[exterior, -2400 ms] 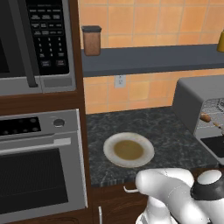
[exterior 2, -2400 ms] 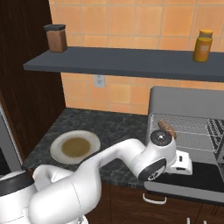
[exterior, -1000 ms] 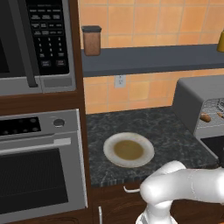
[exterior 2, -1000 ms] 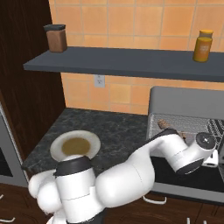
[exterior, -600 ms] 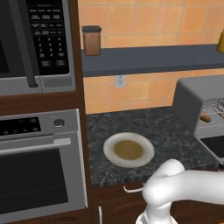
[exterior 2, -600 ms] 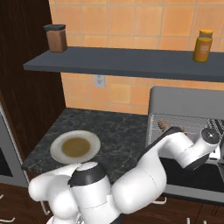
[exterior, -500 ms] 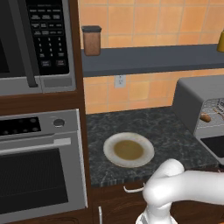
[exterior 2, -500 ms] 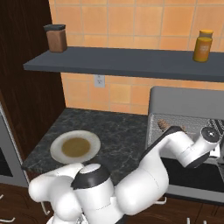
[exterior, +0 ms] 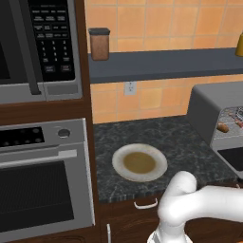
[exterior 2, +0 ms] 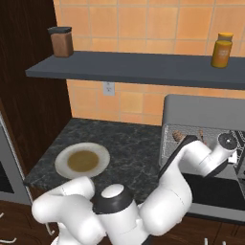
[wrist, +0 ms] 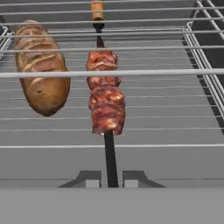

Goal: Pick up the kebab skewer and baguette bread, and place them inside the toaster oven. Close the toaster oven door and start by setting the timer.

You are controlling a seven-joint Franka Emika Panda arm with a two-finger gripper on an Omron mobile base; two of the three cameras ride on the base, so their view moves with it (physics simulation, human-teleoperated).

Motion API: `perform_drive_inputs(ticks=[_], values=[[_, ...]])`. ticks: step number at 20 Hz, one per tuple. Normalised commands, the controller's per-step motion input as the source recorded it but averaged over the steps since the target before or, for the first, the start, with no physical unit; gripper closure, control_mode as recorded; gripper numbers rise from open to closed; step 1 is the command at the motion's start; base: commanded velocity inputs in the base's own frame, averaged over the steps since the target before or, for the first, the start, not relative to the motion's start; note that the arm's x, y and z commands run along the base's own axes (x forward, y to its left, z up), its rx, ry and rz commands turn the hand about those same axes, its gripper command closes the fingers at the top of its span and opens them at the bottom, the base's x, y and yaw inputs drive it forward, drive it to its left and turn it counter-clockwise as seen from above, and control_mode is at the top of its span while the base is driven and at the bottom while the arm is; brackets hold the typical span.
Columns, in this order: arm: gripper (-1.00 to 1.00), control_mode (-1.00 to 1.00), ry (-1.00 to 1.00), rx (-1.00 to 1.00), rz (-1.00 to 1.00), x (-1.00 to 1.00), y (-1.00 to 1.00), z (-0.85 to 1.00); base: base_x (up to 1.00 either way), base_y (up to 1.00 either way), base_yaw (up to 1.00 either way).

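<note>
In the hand view the kebab skewer (wrist: 105, 96) hangs just over the wire rack (wrist: 166, 73), its reddish meat chunks ahead of me. Its dark stick runs down between my fingertips, and my gripper (wrist: 111, 180) is shut on it. Left of the skewer, the baguette bread (wrist: 41, 70) lies on the rack. The toaster oven (exterior 2: 206, 110) stands at the counter's right with its door (exterior 2: 215, 191) folded down flat. My arm reaches into the oven mouth. One baguette end (exterior 2: 178, 136) shows at the rack's left. The left base view shows the toaster oven (exterior: 213, 107) and baguette (exterior: 222, 127) at the right edge.
A white plate (exterior: 139, 162) with a brown centre sits mid-counter. Above it a dark shelf carries a brown jar (exterior: 99, 43) and an orange bottle (exterior 2: 221, 50). A microwave (exterior: 33, 47) and a built-in steel oven (exterior: 42, 190) fill the left wall.
My arm has swung right and reached deeper into the toaster oven, carrying the skewer over the rack. The baguette, the plate and the base have stayed put.
</note>
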Motion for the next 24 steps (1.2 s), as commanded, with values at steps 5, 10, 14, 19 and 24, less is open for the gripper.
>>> perform_drive_inputs(ticks=[5, 10, 14, 19, 24], values=[[1.0, -1.0, -0.07, 0.0, 0.0, 0.48, 0.02, -0.05, 0.0, 0.0, 0.0], [1.0, -1.0, -0.11, 0.0, 0.03, 0.28, 0.0, -0.33, 0.0, 0.0, 0.0], [1.0, -1.0, -0.05, 0.0, 0.03, 0.31, 0.0, -0.23, 0.0, 0.0, 0.0], [1.0, -1.0, 0.0, 0.0, 0.0, 0.35, 0.0, -0.03, 0.0, 0.0, 0.0], [-1.0, -1.0, 0.0, 0.0, 0.0, 0.13, 0.0, -0.1, 0.0, 0.0, 0.0]])
